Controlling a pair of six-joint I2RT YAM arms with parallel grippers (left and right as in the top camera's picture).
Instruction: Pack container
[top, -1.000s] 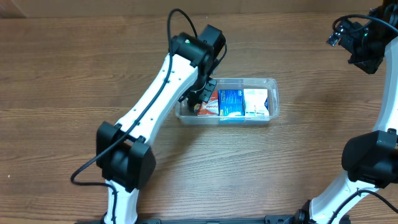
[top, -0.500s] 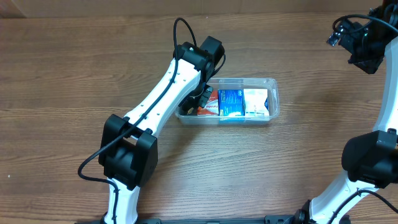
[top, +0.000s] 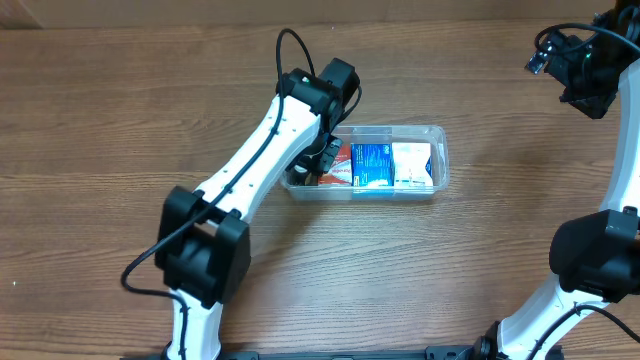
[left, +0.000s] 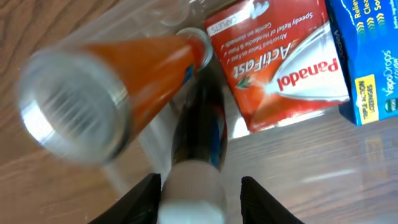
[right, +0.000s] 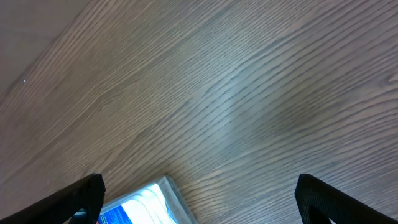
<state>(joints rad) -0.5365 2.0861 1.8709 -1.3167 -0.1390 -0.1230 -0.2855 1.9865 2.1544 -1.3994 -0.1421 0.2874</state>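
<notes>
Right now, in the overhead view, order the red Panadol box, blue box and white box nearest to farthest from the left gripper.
1. Red Panadol box, beside the left gripper.
2. Blue box, middle of container.
3. White box, right end.

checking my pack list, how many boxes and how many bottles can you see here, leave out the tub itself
boxes: 3 (red Panadol box, blue box, white box)
bottles: 2 (orange bottle, dark bottle with a white cap)
total: 5, not counting the container
</notes>
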